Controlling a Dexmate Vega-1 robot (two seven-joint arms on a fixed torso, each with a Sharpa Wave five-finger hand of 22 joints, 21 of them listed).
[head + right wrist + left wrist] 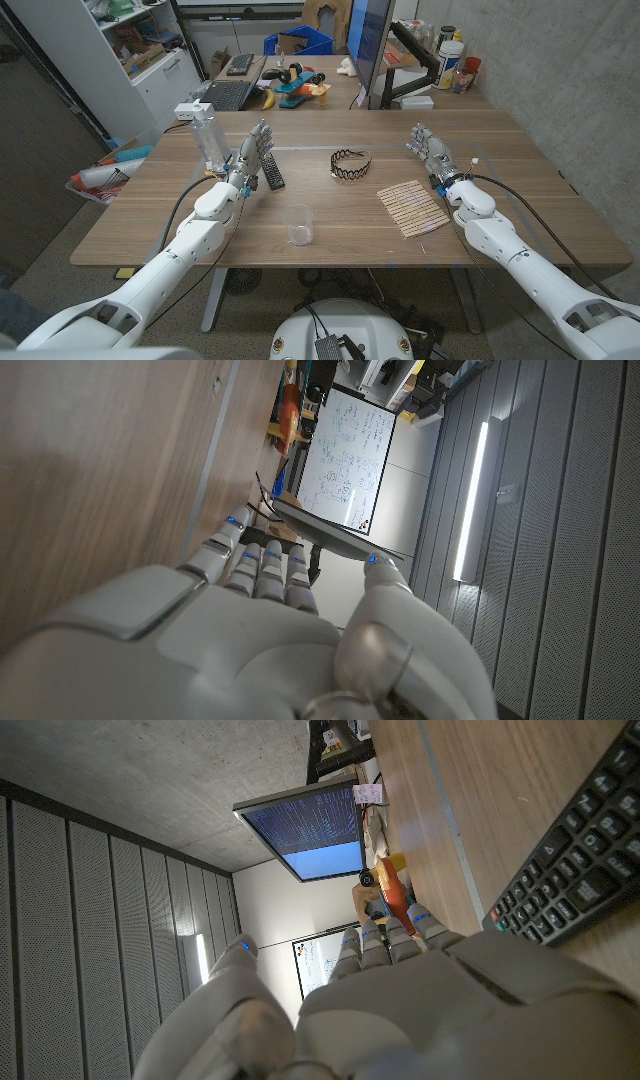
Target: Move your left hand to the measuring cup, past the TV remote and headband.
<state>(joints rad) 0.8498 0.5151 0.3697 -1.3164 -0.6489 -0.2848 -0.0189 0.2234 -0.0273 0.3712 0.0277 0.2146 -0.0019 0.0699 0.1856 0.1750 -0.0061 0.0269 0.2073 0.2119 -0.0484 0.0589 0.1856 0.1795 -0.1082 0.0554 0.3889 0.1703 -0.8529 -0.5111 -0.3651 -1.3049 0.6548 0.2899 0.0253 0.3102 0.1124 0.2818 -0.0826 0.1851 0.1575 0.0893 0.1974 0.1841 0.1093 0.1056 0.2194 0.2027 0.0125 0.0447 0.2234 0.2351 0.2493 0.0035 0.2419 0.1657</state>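
A clear plastic measuring cup (299,225) stands upright near the table's front middle. A black TV remote (271,170) lies left of centre, and its keys (580,860) appear beside my left hand in the left wrist view. A black zigzag headband (351,164) lies at the centre. My left hand (250,156) stands just left of the remote, fingers up and apart, holding nothing. It is behind and to the left of the cup. My right hand (431,152) stands at the right, fingers apart, empty.
A flat bamboo slat mat (412,207) lies in front of my right hand. A clear bottle (209,138) stands just left of my left hand. A second table behind holds a laptop (227,95), a monitor (370,45) and toys.
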